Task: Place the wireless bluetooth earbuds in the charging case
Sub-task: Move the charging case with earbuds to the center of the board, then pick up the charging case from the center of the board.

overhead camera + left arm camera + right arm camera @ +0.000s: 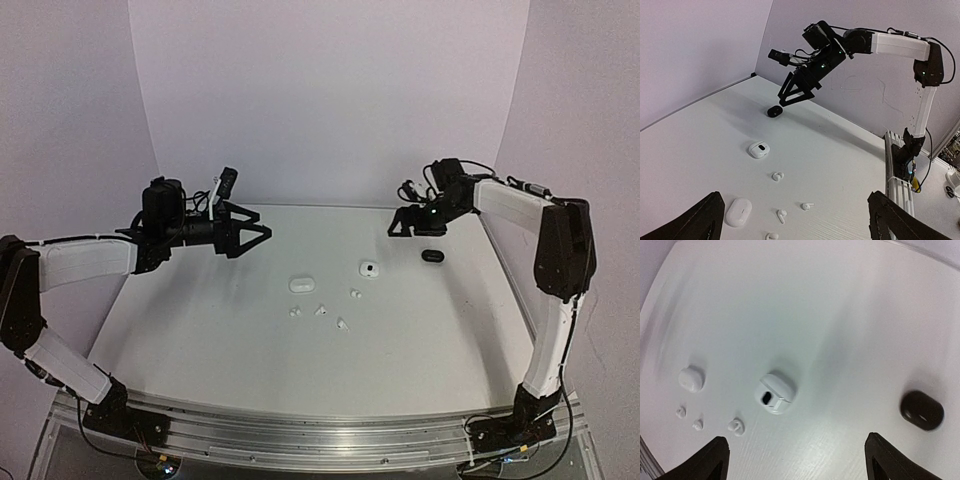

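Four white earbuds lie loose mid-table: (295, 312), (321, 310), (343, 323), (354, 294). A closed white oval case (302, 284) lies behind them. A white case with a dark window (369, 269) and a black case (432, 256) lie to its right. No black buds show. My left gripper (255, 238) is open and empty, raised above the table left of the cases. My right gripper (410, 230) is open and empty, raised at the back right near the black case. The left wrist view shows the oval case (738, 212) and buds (777, 176). The right wrist view shows the windowed case (775, 392).
White walls close the back and sides of the table (200, 330). A metal rail (300, 435) runs along the near edge. The right arm (890, 45) reaches across the back of the left wrist view.
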Tool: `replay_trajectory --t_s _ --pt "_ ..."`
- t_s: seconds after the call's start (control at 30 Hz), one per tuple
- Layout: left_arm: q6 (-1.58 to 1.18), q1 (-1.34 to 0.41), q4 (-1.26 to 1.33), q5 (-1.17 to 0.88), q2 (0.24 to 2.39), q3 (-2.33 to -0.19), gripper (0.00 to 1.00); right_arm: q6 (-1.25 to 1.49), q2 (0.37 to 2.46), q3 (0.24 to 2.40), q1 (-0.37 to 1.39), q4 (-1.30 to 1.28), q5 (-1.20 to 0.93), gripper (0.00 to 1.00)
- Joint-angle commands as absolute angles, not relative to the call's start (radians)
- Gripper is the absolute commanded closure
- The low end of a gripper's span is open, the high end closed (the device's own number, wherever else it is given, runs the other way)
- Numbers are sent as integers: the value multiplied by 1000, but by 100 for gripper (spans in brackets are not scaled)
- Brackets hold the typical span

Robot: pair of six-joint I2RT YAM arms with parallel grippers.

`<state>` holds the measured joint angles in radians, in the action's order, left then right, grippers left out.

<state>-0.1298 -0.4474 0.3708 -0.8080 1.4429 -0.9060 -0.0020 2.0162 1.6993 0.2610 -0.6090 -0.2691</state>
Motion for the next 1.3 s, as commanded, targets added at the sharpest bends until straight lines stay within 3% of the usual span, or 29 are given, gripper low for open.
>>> replay_trajectory --t_s 0.0,0.13,0.6,0.9,1.27 --pt "-135 -443 398 -796 1416 -884 0 -501 2006 1613 408 -529 -325 2" --pt "-108 -443 373 -791 1395 -888 1 -672 2060 1641 413 -464 -278 2" --pt "-60 -443 310 -792 1381 -913 1 -836 2293 1806 413 -493 -274 2" --pt "-61 -443 311 -794 1400 -925 1 -854 2342 1802 410 -547 -283 11" --pt "-56 -443 312 -792 1401 -920 1 -828 2373 1825 411 -557 -304 44"
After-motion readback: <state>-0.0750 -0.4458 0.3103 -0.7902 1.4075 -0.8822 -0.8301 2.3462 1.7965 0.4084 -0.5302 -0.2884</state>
